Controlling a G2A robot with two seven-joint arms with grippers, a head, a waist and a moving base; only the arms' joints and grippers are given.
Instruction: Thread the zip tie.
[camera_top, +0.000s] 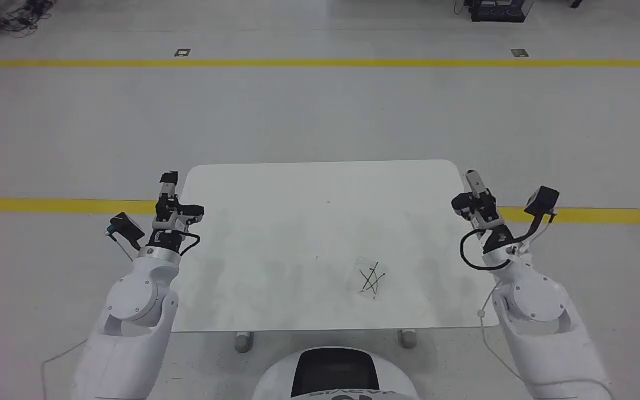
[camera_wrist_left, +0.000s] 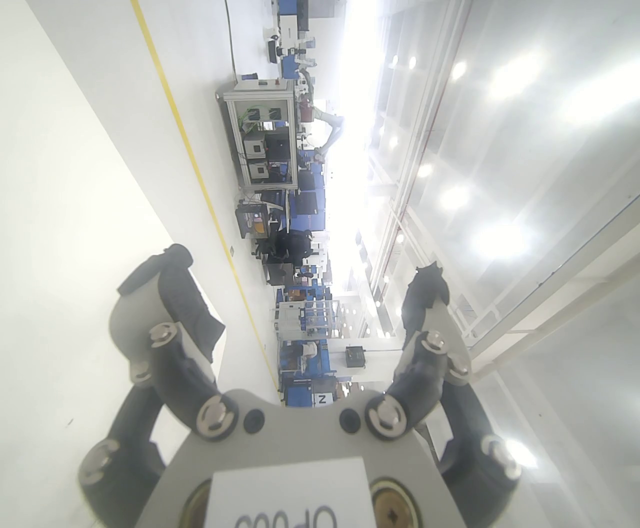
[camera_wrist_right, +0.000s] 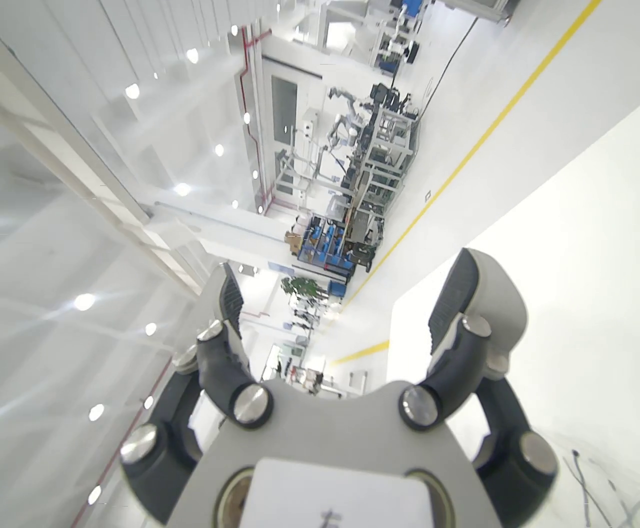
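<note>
A small heap of thin black zip ties (camera_top: 371, 279) lies on the white table (camera_top: 300, 230), right of its middle and toward the front edge. A few of them also appear as thin dark strands (camera_wrist_right: 585, 480) on the table in the right wrist view. My left gripper (camera_top: 167, 186) is held at the table's left edge, and in its wrist view the left gripper (camera_wrist_left: 305, 270) is open and holds nothing. My right gripper (camera_top: 473, 184) is at the table's right edge; the right gripper (camera_wrist_right: 350, 270) is open and holds nothing too. Both grippers are well away from the zip ties.
Around the table is pale floor with yellow lines (camera_top: 320, 63) beyond it. Machine racks and shelving (camera_wrist_left: 265, 140) stand far off in the hall.
</note>
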